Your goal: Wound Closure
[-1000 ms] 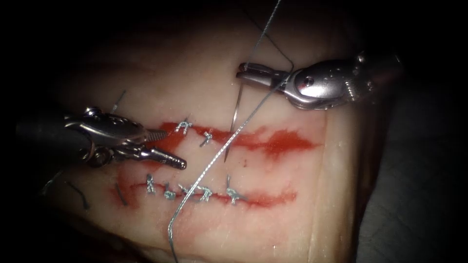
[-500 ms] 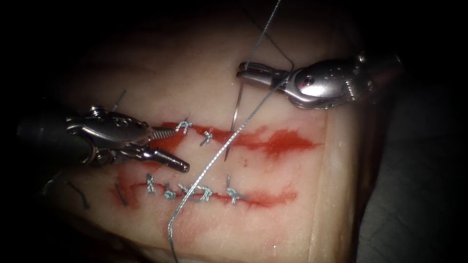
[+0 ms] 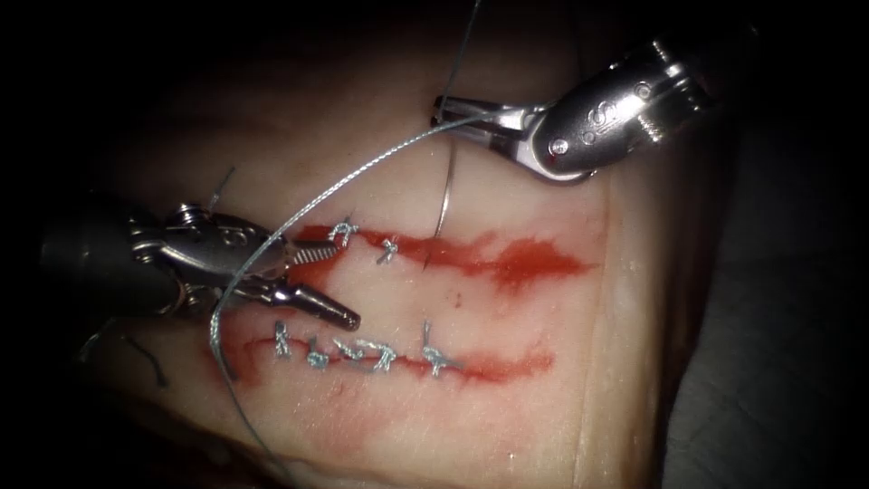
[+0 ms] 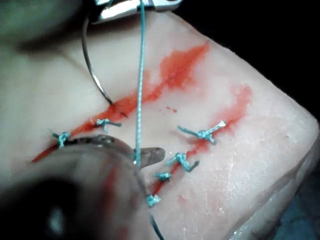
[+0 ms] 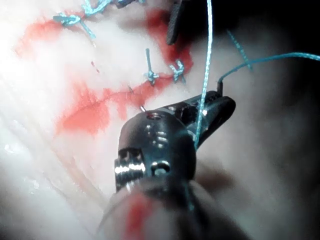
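Jaws first: the right tool (image 3: 445,110) is clenched on the needle (image 3: 445,190) at its tail end; the left tool (image 3: 330,283) stands released, gripping nothing, though the thread (image 3: 362,167) is draped across it. The tissue (image 3: 507,362) carries two cuts running left to right: a far cut (image 3: 507,263) with red fluid (image 3: 534,264) pooled toward its right, and a near cut (image 3: 489,367) already crossed by a row of knots. The right tool sits on the far side of the far cut, over bare tissue; the left tool lies at that cut's left end, its open tips near both rows of stitches. Changes in the last second: the right tool has rolled at the wrist and lifted a little toward the far side. The thread, which ran straight from that tool down past the near cut, now swings out left in a wide arc over the left tool and off the near edge. The needle stood with its point lying past the far cut on the near side; now the point meets the cut line itself, just right of the two knots (image 3: 342,234) (the left wrist view has the curve (image 4: 90,70) ending right at the red line). Judgement: needle re-aimed at the next bite, slack cleared from the site; depth in the tissue cannot be told.
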You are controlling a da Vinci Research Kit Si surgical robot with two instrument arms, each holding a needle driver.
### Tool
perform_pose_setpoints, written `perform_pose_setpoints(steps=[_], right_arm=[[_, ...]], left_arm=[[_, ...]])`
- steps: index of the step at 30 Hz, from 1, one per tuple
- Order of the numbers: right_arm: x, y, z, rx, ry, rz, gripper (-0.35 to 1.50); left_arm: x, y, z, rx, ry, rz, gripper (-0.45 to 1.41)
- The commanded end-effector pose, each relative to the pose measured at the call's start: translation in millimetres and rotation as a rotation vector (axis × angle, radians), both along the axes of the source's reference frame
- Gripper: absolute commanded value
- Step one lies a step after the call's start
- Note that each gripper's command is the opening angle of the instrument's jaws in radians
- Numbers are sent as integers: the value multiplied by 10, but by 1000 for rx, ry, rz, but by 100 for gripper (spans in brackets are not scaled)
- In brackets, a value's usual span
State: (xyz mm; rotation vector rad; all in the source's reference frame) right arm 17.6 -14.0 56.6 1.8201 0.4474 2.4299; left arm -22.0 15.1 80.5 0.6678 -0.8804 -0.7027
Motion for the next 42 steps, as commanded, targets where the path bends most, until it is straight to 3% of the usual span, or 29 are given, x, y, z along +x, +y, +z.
perform_pose_setpoints(steps=[1,6,7,9,13,16,23,34,42], right_arm=[[11,2,3,-18,3,-11,-35],[12,3,-2,-56,-2,-47,-35],[12,4,-5,-74,-3,-56,-35],[13,7,-15,-145,-17,-79,-35],[15,10,-32,-286,-46,-118,-35],[18,11,-44,-368,-67,-139,-35],[28,4,-72,-427,-47,-141,-35],[47,-13,-68,-537,-159,-282,-35],[54,-19,-66,-686,-258,-374,-35]], left_arm=[[-6,0,6,-8,-48,-20,57],[-8,-1,4,-29,-191,-78,24],[-9,0,2,-28,-202,-82,7],[-14,0,-4,17,-229,-97,-45],[-24,-3,-16,81,-291,-132,-45],[-35,0,-22,104,-282,-154,-45],[-50,-2,8,126,-212,-254,-45],[-55,-24,40,97,18,-235,-45],[-56,-33,42,92,74,-217,-45]])
